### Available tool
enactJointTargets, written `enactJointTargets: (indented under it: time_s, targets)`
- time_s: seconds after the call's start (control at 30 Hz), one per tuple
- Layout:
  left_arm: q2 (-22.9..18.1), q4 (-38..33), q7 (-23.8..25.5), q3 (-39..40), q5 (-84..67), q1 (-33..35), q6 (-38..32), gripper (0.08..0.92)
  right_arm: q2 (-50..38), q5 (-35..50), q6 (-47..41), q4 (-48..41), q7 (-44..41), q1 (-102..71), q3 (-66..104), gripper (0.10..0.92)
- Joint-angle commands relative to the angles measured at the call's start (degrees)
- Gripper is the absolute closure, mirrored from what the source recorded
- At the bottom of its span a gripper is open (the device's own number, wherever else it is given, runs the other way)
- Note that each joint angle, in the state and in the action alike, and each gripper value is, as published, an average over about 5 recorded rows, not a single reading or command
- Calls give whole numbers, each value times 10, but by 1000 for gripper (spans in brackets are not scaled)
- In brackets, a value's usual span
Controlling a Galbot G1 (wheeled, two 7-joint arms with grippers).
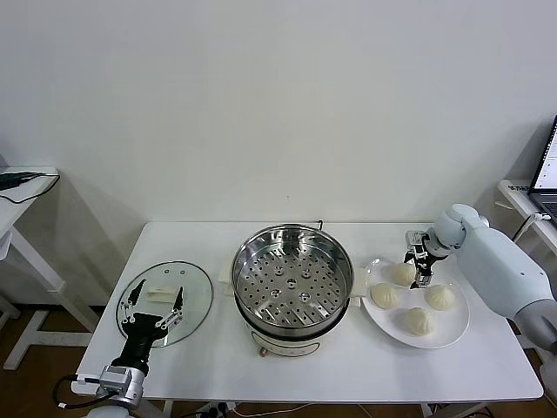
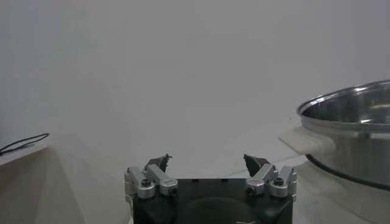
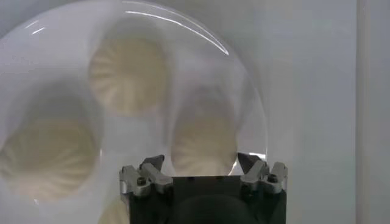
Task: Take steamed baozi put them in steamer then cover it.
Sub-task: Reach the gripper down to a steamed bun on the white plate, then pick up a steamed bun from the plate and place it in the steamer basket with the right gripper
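Observation:
Four off-white baozi lie on a white plate (image 1: 459, 326) at the table's right: one at the back (image 1: 402, 273), one left (image 1: 385, 295), one right (image 1: 439, 297), one in front (image 1: 420, 321). My right gripper (image 1: 424, 266) hangs open just over the plate's back part. In the right wrist view the right gripper (image 3: 201, 163) is open, with one baozi (image 3: 204, 140) centred beyond its fingertips and not gripped. The steel steamer (image 1: 291, 279) stands uncovered and holds nothing, mid-table. The glass cover (image 1: 196, 305) lies flat at the left. My left gripper (image 1: 155, 301) is open over it.
The steamer's rim and white side handle (image 2: 308, 141) show close to the left gripper (image 2: 207, 161) in its wrist view. A side table with a black cable (image 1: 26, 183) stands far left. A laptop on a stand (image 1: 544, 170) is far right.

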Motion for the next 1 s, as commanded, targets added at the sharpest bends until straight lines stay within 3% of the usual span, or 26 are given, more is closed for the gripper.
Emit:
enactJointTargets:
  time_s: [0.03,0.23,0.57,0.77,1.0]
  targets:
    - [0,1,0,0,1,0,-1,177,5,-4,0,-7,0,2,0,232]
    - [-2,6,0,2,5,1,-5,177,7,-6,2,-7,2,-1,3,307]
    - [-3,0,-1,4,10,3,-5,177,-17,14,3,29,-4,3,-4,313]
    - [-1,-8,-1,4,11,8,-6,177,-100,109,8,134,-24,58,-80,321]
    - [0,-18,-2,4,15,14,-7,177,-189,221,63,287,-62,253,-248,330]
